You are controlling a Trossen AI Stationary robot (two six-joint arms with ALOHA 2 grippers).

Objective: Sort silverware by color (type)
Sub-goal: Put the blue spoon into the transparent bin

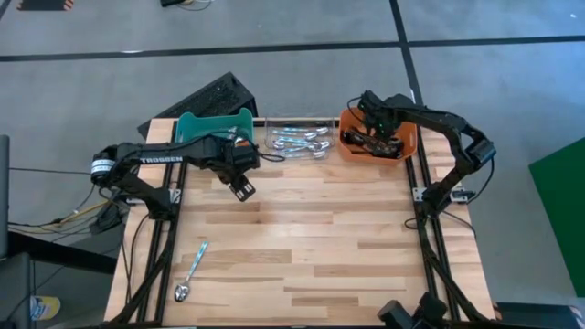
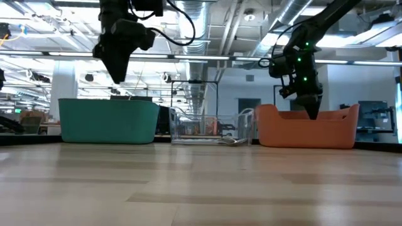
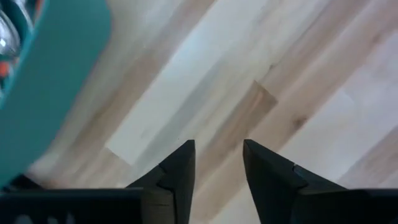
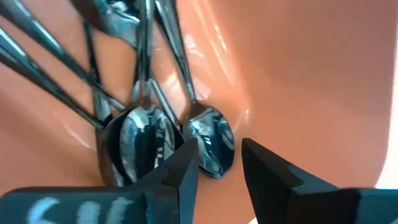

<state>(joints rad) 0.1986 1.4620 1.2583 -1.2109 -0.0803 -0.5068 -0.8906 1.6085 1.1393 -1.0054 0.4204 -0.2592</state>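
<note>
Three bins stand along the table's far edge: teal (image 1: 212, 126), clear (image 1: 297, 122) and orange (image 1: 407, 139). My right gripper (image 4: 219, 155) is open and reaches down into the orange bin (image 2: 308, 125), just over several dark-handled spoons (image 4: 143, 74) lying on its floor. My left gripper (image 1: 243, 190) hangs open above bare wood in front of the teal bin (image 3: 56, 74), with nothing between its fingers. More spoons (image 1: 298, 143) lie in the clear bin. One teal-handled spoon (image 1: 192, 271) lies flat on the table near the front left corner. My right gripper comes slanting down from above into the orange bin with its fingers apart. One finger (image 4: 180, 171) stands in front of the nearest spoon bowl (image 4: 212, 142). I cannot tell whether it touches it.
A black crate-like object (image 1: 215, 96) lies behind the teal bin, off the table's far left corner. Bare wood (image 1: 320, 238) stretches across the middle and the near right of the table. Arm mounts (image 1: 430, 196) stand at both side edges.
</note>
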